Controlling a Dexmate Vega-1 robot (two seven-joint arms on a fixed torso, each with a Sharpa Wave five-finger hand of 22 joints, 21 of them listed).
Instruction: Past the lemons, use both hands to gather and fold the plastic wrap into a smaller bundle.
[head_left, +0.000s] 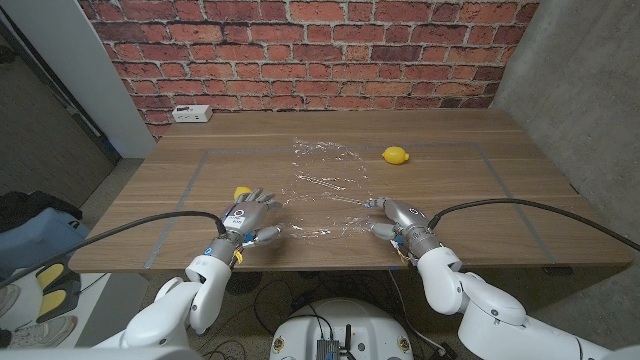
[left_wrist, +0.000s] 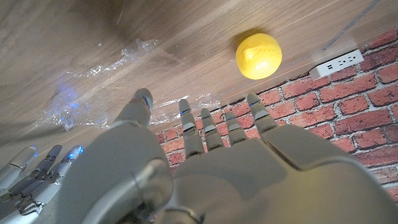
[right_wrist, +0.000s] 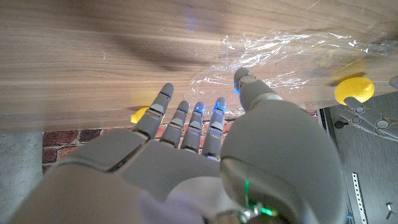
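Plastic wrap (head_left: 325, 190), lying spread mid-table, is being flanked near the front edge by left hand (head_left: 248, 219) and right hand (head_left: 397, 217), both spread empty, apparently for gathering.

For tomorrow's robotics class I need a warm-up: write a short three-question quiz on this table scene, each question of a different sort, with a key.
1. True or false: the left hand is gripping the plastic wrap.
2. How many lemons are on the table?
3. Which thing lies nearest the left hand's fingers? A) the lemon by the left hand B) the far lemon C) the white power strip

Key: 1 false, its fingers are spread beside the wrap; 2 two; 3 A. The right hand sits at the wrap's near edge.
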